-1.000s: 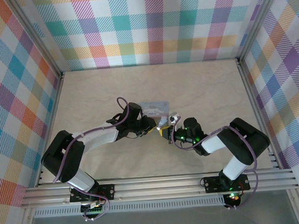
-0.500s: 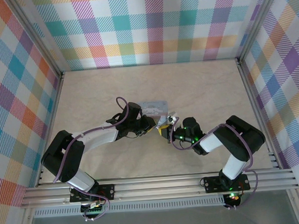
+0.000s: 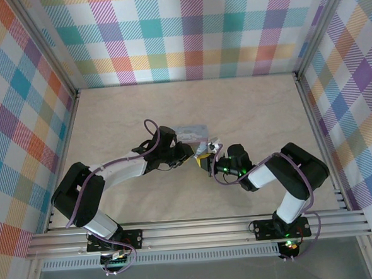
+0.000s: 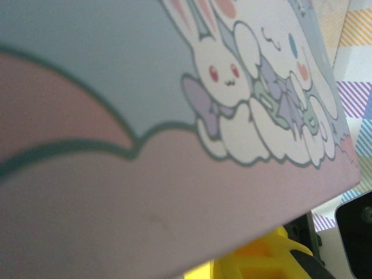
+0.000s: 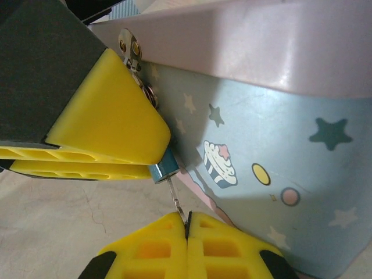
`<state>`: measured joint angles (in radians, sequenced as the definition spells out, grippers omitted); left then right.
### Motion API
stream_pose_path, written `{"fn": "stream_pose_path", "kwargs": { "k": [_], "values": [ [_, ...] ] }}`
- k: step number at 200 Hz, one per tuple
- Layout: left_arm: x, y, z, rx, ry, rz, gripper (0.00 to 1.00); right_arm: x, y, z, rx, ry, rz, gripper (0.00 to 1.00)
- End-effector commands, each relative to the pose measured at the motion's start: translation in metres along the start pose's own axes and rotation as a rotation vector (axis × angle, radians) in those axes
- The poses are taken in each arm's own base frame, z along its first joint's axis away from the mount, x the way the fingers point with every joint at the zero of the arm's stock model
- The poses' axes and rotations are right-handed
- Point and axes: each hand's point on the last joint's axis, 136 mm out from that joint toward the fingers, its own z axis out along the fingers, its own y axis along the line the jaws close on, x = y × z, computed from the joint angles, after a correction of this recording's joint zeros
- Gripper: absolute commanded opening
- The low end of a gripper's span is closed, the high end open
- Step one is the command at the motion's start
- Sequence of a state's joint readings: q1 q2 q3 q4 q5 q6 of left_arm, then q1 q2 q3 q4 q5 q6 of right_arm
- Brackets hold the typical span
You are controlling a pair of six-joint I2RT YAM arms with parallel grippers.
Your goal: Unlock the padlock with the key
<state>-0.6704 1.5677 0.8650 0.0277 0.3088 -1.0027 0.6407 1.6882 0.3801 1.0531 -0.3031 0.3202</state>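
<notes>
The padlock [image 5: 163, 170] is a tiny teal body poking out between the yellow fingers [image 5: 110, 116] of my left gripper [image 5: 158, 158], which is shut on it. A thin silvery key [image 5: 178, 197] runs from the padlock's bottom face down into my right gripper [image 5: 187, 220], whose two yellow jaws are pressed together on the key's end. In the top view both grippers meet at the table's middle: left gripper [image 3: 188, 153], right gripper [image 3: 206, 158]. The padlock's shackle is hidden behind the left fingers.
The pastel cartoon-printed tin box [image 3: 192, 133] stands just behind the grippers and close to both; its lid [image 4: 174, 116] is right in front of the left wrist camera. Its silvery hasp [image 5: 129, 45] sits above the left fingers. Plaid walls [image 3: 21, 124] enclose the beige table [image 3: 266, 115].
My right gripper has edged slightly left, closer to the left gripper. The tin box has shifted a little. Both grips are unchanged.
</notes>
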Motion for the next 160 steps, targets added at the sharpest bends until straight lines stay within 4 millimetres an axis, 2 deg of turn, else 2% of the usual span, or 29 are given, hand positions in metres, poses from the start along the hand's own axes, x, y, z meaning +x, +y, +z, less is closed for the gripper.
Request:
{"fn": "stream_pose_path", "kwargs": {
  "k": [1,74,160],
  "values": [
    [0.017,-0.033,-0.003,0.098,0.090,0.035,0.18,-0.033,0.006,0.008,-0.022,-0.089,-0.066,0.00],
    [0.019,-0.031,0.000,0.090,0.098,0.037,0.18,-0.051,0.005,0.006,-0.016,-0.128,-0.096,0.00],
    [0.020,-0.027,0.002,0.081,0.100,0.038,0.18,-0.044,-0.010,-0.002,-0.011,-0.113,-0.086,0.00]
  ]
}}
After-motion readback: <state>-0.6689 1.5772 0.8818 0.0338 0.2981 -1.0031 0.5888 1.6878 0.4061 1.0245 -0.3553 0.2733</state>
